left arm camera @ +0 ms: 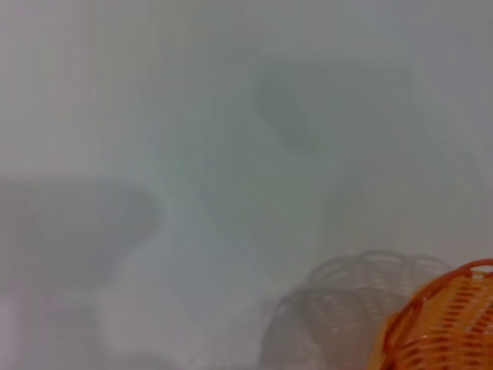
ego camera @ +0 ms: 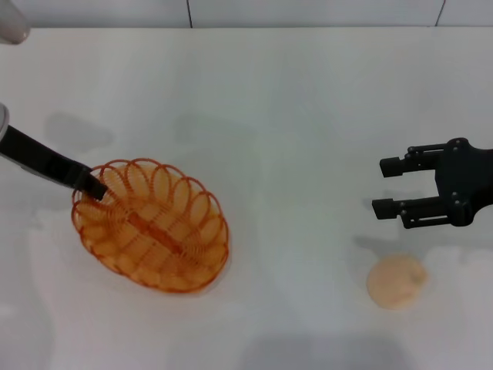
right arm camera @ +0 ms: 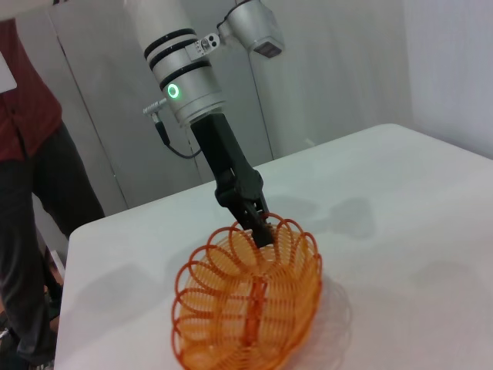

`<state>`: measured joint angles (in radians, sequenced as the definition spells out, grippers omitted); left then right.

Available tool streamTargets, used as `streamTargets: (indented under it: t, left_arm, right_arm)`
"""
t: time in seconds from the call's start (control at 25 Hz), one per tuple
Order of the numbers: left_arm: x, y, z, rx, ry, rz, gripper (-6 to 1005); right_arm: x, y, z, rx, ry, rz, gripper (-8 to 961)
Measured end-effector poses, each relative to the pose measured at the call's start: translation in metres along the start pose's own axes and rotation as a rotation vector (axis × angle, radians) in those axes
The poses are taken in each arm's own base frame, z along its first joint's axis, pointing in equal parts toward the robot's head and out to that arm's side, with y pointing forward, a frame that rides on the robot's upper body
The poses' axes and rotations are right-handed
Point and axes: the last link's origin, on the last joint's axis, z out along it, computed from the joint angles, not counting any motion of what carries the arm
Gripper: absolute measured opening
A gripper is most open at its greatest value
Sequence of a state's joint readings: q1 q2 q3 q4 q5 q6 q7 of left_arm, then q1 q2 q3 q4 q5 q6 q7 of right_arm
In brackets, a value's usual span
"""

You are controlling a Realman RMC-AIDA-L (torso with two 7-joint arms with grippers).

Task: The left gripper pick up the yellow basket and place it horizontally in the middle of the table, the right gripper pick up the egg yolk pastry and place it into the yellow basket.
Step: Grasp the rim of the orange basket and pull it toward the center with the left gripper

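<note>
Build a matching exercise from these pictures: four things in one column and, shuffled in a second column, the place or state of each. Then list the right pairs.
Column 1
1. yellow basket
2. egg yolk pastry
3. left gripper
4. right gripper

Column 2
A. open, above the table, just beyond the pastry
B. at the basket's rim
C. lying bare on the table's right side
D. held over the table's left side, nothing inside

Pairs: 1-D, 2-C, 3-B, 4-A

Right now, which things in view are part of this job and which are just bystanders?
Part of the job:
- yellow basket, held by the left gripper
- left gripper, at the basket's rim
- egg yolk pastry, on the table outside the basket
- right gripper, open, beside the pastry

Not part of it:
- person in a red shirt beyond the table
</note>
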<state>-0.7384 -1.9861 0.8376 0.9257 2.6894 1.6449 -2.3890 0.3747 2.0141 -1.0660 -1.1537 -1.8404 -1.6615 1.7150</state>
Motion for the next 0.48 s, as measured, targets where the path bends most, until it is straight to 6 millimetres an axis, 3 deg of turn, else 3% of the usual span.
streamTargets:
  t: [0.48]
  left_arm:
    - [0.012, 0.016, -0.008, -0.128, 0.123, -0.186, 86]
  right_arm:
    - [0.000, 0.000, -0.002, -0.001, -0.001, 0.000, 691]
